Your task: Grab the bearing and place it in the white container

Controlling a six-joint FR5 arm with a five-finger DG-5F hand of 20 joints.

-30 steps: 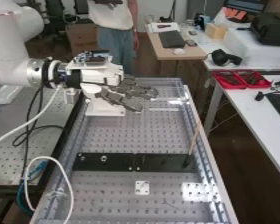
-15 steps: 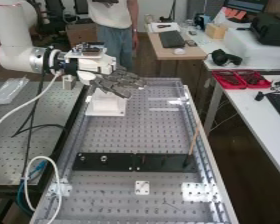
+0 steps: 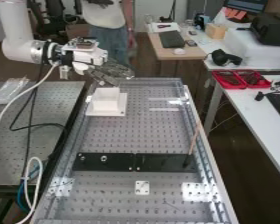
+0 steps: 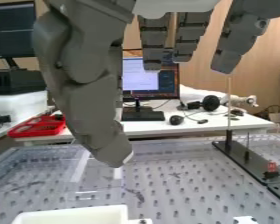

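At the left we saw a perforated side table (image 3: 11, 150), with a clear plastic bag (image 3: 9, 89) lying toward its far end and a black cable (image 3: 31, 128) looping over it; a white cable (image 3: 12, 103) ran down from the arm (image 3: 17, 37), which came in from the upper left. Next to the right, on the perforated table (image 3: 124, 135), stood the white container (image 3: 107, 101), upright on its flat white base; we had the hand (image 3: 111, 75) above it and toward the far end, apart from its rim. The hand was open, its fingers (image 4: 154, 42) loosely extended and its thumb (image 4: 91, 105) hanging apart from them; we saw nothing held between them. Nearer, a long black plate (image 3: 167, 162) lay across the table, with two small round pieces, a left one (image 3: 82, 157) and a right one (image 3: 104, 158), on its left part; we could not tell whether either was the bearing, nor whether the bearing lay inside the container; a small red piece (image 4: 271, 166) also sat on the plate. Below the plate's middle lay a small white square (image 3: 142, 187); a thin wooden stick (image 3: 193, 140) rose, slightly tilted, from the plate's right end; farther right, red trays (image 3: 240, 79) rested on a white desk (image 3: 240, 102).
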